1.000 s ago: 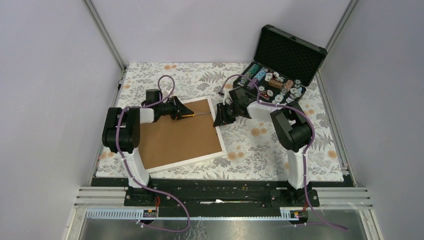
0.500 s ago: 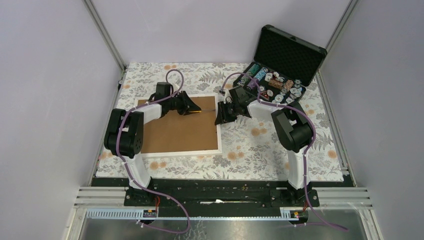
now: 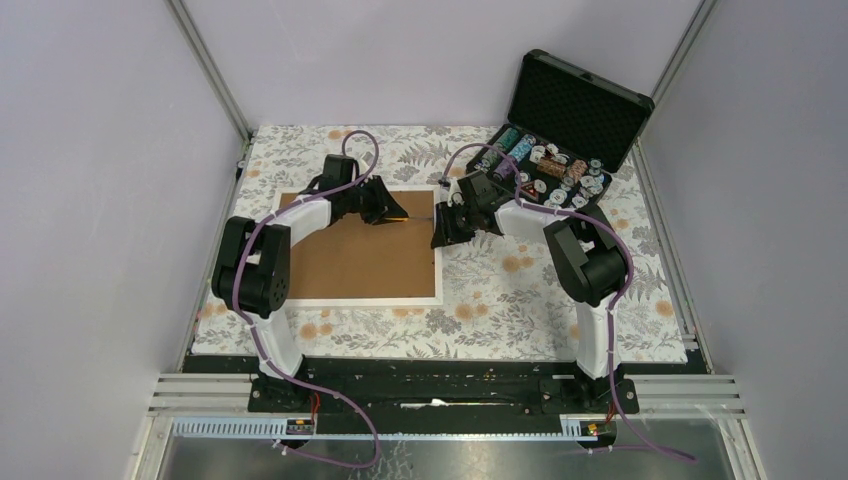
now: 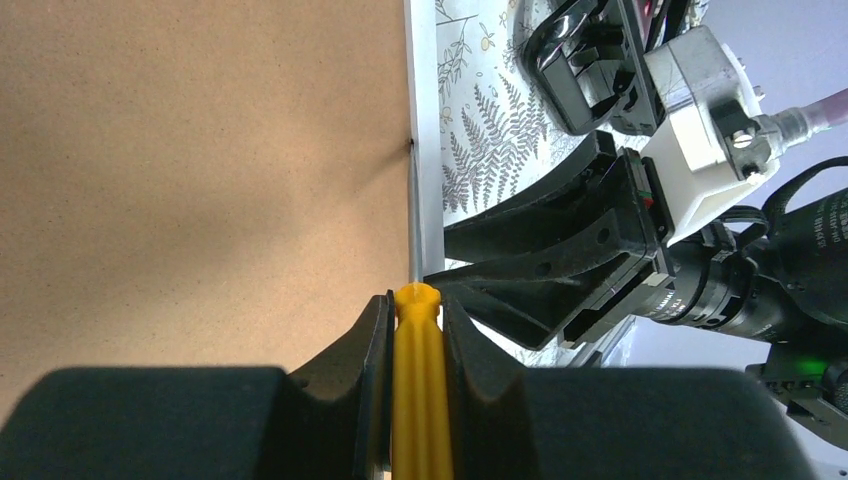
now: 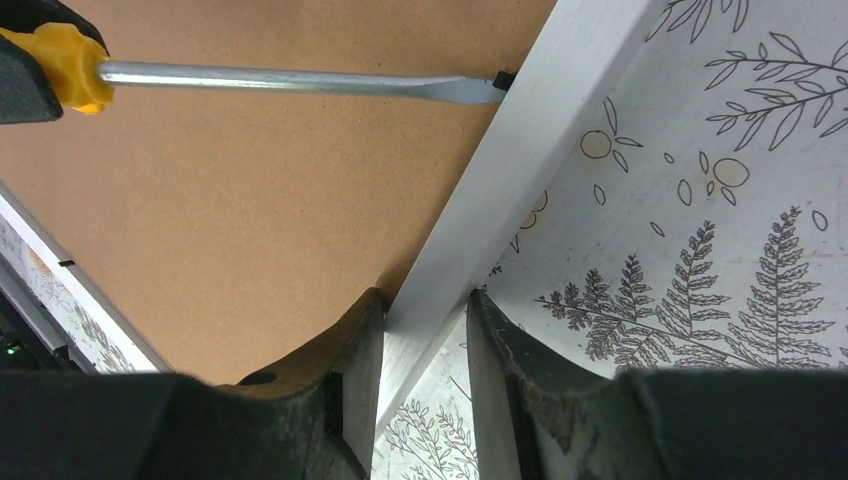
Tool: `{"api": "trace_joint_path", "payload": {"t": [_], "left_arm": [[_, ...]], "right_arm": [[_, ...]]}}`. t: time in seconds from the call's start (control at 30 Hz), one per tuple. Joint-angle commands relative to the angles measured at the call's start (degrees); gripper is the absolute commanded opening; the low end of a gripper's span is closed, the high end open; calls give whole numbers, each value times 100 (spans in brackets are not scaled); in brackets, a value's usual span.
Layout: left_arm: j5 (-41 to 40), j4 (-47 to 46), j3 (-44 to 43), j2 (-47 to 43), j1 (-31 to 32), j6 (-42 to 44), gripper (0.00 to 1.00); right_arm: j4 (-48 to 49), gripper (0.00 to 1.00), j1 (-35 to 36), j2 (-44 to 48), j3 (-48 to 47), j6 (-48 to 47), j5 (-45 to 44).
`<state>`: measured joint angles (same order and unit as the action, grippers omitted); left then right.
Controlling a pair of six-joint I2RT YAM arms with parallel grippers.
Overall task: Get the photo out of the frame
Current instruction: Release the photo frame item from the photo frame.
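The frame lies face down on the table, brown back up inside a narrow white border. The photo is hidden under that backing. My left gripper is shut on the yellow handle of a screwdriver. Its metal shaft reaches across the backing, and the flat tip rests at a small black tab on the frame's right edge. My right gripper straddles the white border of that same edge, one finger over the backing and one over the tablecloth. From above, the two grippers sit close together.
An open black case of poker chips stands at the back right, just behind the right arm. A flowered cloth covers the table. Enclosure walls and metal posts close in the left, right and back.
The frame has swung from a tilted position to square with the table edges. My left gripper moved toward the far side with the screwdriver. The right gripper stayed nearly still on the border.
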<state>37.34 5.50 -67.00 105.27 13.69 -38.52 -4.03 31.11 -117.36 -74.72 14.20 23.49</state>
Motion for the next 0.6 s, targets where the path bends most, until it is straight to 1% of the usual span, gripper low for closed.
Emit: {"api": "trace_joint_path", "payload": {"t": [0.0,0.17,0.27,0.43,0.57], "left_arm": [[643,-335,-289,-178,418,115,0],[638,-299,-176,-203,362,189,0],[634,-266,-175,-186,335,192,0],[592,-194,-242,-95,292,162,0],[595,-138,-229,-45,243,184,0]], "right_arm": [[-317,44,113,11,104,-461,-9],[-308,57,-94,521,78,-555,131],[-202,57,-196,567,-58,-508,218],[-142,58,-523,329,-415,-181,431],[-129,62,-682,334,-404,-2,197]]}}
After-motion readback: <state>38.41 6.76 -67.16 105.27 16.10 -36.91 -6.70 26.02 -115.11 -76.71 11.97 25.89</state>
